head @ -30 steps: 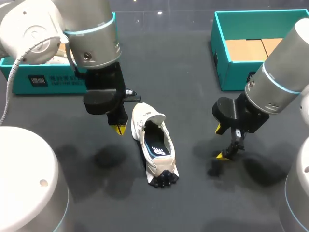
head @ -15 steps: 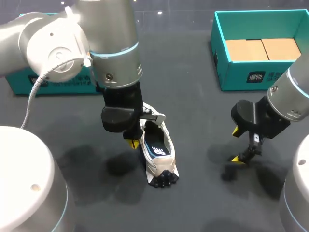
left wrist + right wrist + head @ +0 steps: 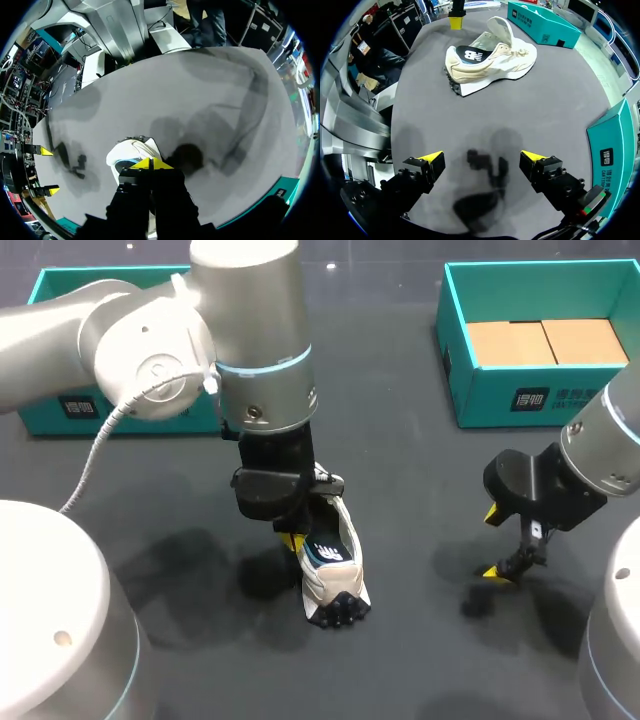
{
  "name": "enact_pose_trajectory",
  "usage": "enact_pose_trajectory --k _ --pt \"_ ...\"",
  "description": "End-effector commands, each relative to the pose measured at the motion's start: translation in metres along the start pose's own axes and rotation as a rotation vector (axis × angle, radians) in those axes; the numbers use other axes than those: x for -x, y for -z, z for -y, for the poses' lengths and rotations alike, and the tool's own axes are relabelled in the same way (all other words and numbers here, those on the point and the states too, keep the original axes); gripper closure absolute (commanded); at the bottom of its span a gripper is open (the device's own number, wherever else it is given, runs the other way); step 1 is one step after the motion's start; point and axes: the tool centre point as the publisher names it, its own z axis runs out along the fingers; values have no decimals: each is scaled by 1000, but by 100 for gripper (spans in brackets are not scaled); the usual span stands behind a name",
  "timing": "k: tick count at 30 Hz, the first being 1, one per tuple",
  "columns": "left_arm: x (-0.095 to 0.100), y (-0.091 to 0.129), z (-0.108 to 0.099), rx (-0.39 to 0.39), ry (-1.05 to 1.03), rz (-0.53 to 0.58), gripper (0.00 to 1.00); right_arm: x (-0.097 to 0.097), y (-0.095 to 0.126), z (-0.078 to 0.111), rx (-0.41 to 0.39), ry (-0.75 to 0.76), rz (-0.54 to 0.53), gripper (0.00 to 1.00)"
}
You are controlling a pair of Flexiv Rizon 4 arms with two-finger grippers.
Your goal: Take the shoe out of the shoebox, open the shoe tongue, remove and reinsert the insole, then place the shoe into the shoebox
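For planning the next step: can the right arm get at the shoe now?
Probably yes. The right gripper is open, with only bare table between it and the shoe. The left gripper is at the shoe's far side, away from this path.

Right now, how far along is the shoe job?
Done: the sneaker is out of the shoebox, lying on the table with its tongue lifted. In hand: the left gripper, shut, is beside the sneaker's opening; the right gripper hangs open, apart. The insole sits inside; whether it has been out already is unclear. Left: boxing the sneaker.
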Motion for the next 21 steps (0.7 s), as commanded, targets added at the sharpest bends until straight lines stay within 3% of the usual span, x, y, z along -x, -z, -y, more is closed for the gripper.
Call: enact_pose_trajectory --k 1,7,21 --pt "3 -5 -3 1 9 -22 100 -2 0 0 -1 0 3 0" --pt "11 -35 -20 -4 72 -60 100 -2 0 0 -1 0 3 0" --pt "17 -63 -33 0 145 -79 100 -2 0 0 -1 0 3 0"
